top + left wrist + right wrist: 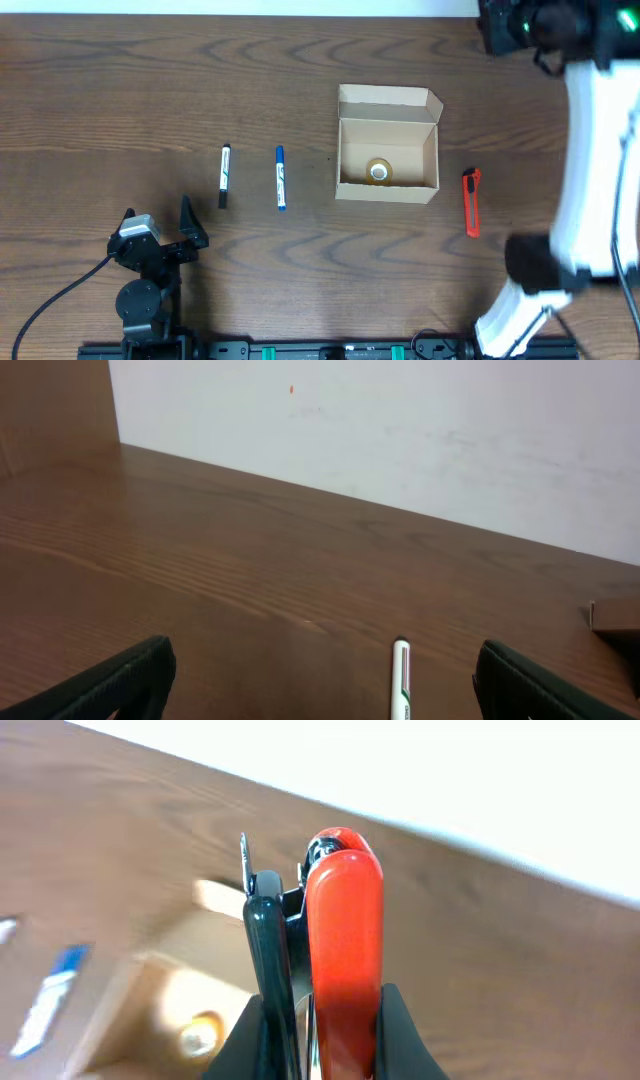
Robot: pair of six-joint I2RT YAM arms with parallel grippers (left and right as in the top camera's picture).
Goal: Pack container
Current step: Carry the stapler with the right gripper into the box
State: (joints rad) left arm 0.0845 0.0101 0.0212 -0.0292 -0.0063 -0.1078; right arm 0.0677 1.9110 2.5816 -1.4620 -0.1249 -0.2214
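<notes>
Right end effector [330, 1020] clamped on red-and-black stapler [345, 920], container [150, 982] below and left of it

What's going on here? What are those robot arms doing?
The cardboard box sits open on the table with a tape roll inside. The right end effector is shut on a red stapler in its wrist view; from above, a red cutter lies right of the box. The left end effector is open and empty, near a black marker and a blue marker.
</notes>
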